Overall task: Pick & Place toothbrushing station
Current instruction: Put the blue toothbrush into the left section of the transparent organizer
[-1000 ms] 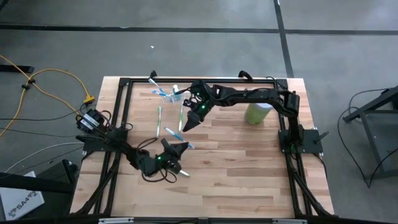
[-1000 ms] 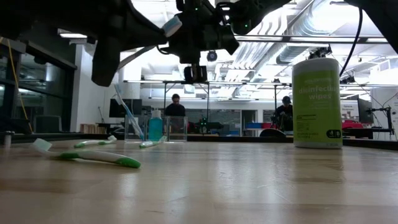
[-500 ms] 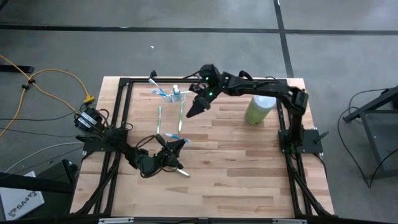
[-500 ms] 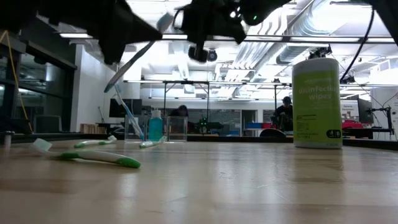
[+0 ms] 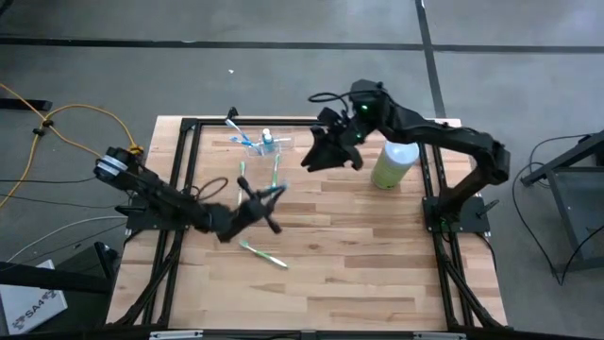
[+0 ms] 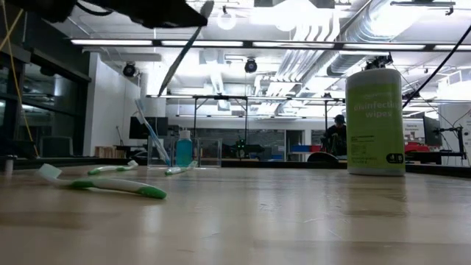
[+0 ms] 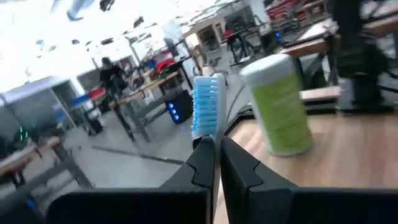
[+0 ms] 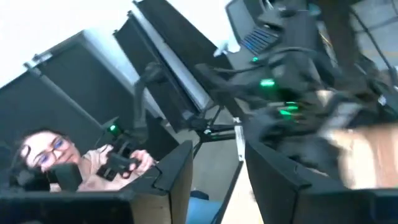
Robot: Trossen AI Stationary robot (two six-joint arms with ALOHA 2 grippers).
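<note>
The clear holder (image 5: 265, 142) stands at the table's far side, also in the low view (image 6: 197, 152), with a blue-white toothbrush (image 5: 235, 127) leaning out of it. My left gripper (image 5: 262, 199) is raised over the table's middle, shut on a blue-bristled toothbrush (image 7: 208, 104). My right gripper (image 5: 316, 156) hangs high, right of the holder, open and empty; its fingers (image 8: 180, 171) stand well apart. A green-white toothbrush (image 5: 263, 253) lies flat on the near part of the table (image 6: 110, 185). My left gripper pinches the toothbrush between its two fingers just below the bristle head (image 7: 209, 138), so the head sticks out past the fingertips. The toothbrush is lifted clear of the table. In the low view its handle (image 6: 179, 60) slants down below the gripper.
A light green wipes canister (image 5: 391, 166) stands at the far right, also in the low view (image 6: 375, 121). Two more toothbrushes (image 5: 243, 176) (image 5: 276, 170) lie on the wood near the holder. A person (image 8: 43, 158) shows in the room beyond the table.
My left gripper has risen with the toothbrush and gone toward the table's far edge; the brush has tipped, its handle now slanting down. My right gripper has risen and drawn back toward the table's far right, away from the holder.
</note>
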